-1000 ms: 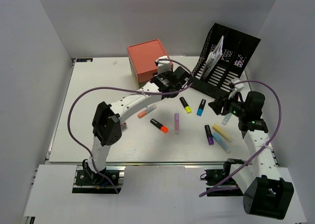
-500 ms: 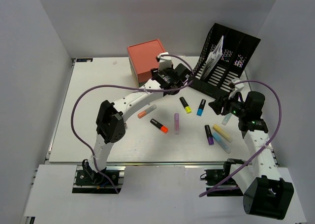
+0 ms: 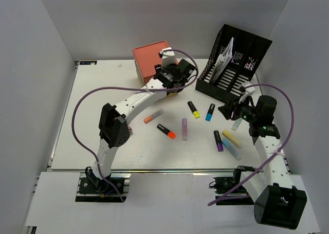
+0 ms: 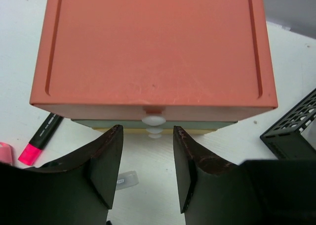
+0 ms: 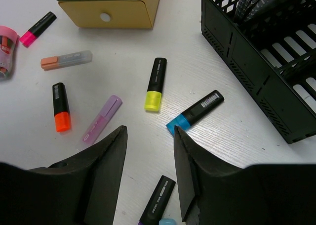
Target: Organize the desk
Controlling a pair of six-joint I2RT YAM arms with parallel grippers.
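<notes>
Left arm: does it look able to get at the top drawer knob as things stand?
Probably yes. The left gripper is open and lined up before the white knob of the drawer unit, with nothing between them.

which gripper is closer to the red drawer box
Left. The left gripper hovers right in front of the red drawer box, jaws facing its knobs. The right gripper sits far off, over the markers by the black rack.

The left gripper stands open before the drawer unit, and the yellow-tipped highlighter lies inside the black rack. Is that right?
Not quite. The right wrist view shows the yellow-tipped highlighter lying on the desk, outside the black rack. The left gripper does stand open before the drawer unit.
</notes>
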